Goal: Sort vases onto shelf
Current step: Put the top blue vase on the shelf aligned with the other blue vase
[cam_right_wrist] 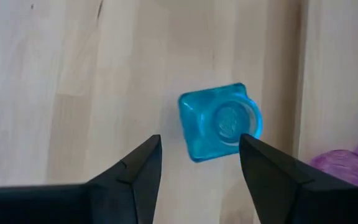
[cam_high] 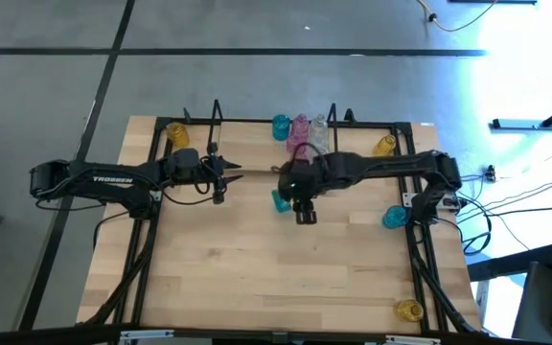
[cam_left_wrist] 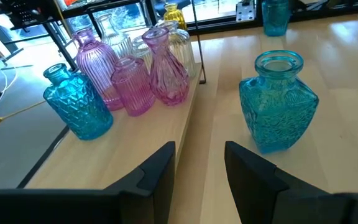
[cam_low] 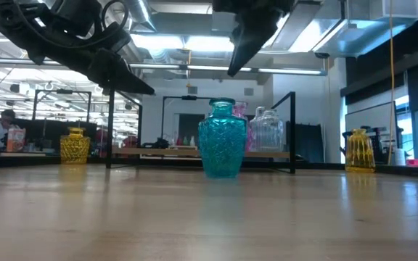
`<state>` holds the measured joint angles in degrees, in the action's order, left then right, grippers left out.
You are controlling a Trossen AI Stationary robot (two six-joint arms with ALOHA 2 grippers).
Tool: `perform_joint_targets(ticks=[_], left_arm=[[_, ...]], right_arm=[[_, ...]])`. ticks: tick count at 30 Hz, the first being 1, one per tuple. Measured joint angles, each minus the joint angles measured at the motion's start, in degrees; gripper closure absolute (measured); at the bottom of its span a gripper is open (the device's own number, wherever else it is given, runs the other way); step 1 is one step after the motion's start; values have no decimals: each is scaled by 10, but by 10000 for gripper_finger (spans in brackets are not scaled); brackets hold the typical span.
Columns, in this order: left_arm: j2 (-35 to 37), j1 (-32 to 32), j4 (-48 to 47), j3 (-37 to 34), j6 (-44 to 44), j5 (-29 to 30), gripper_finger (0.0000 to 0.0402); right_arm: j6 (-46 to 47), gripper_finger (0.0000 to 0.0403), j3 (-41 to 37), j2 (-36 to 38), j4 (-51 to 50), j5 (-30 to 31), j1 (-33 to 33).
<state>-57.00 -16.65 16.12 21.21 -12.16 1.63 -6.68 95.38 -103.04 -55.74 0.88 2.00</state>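
A teal vase (cam_high: pixel 281 199) (cam_low: pixel 222 138) stands upright on its base on the table, just in front of the shelf (cam_high: pixel 252 144). My right gripper (cam_high: pixel 305 213) (cam_right_wrist: pixel 201 140) hangs open above it, fingers pointing down, clear of its mouth (cam_right_wrist: pixel 235 121). On the shelf board (cam_left_wrist: pixel 166 124) stand a teal vase (cam_left_wrist: pixel 73 102), three pink vases (cam_left_wrist: pixel 132 84) and clear ones (cam_left_wrist: pixel 114 34). My left gripper (cam_high: pixel 223 172) (cam_left_wrist: pixel 199 147) waits open over the shelf's left end, holding nothing.
Yellow vases stand at the table's far left (cam_high: pixel 177 134), far right (cam_high: pixel 384 145) and near right corner (cam_high: pixel 408 310). Another teal vase (cam_high: pixel 394 217) stands by the right arm's base. Black wire frames (cam_high: pixel 216 115) (cam_high: pixel 332 115) rise at the shelf's ends.
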Motion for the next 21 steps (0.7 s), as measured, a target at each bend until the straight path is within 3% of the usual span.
perform_joint_targets(ticks=[8, 14, 21], left_arm=[[0, 2, 2, 0, 0, 0, 269], [0, 2, 3, 0, 0, 0, 269], [0, 2, 4, 0, 0, -2, 269]], right_arm=[[6, 205, -164, 104, 112, -3, 4], [18, 205, -292, 196, 263, 33, 10], [25, 205, -369, 209, 414, 41, 10]])
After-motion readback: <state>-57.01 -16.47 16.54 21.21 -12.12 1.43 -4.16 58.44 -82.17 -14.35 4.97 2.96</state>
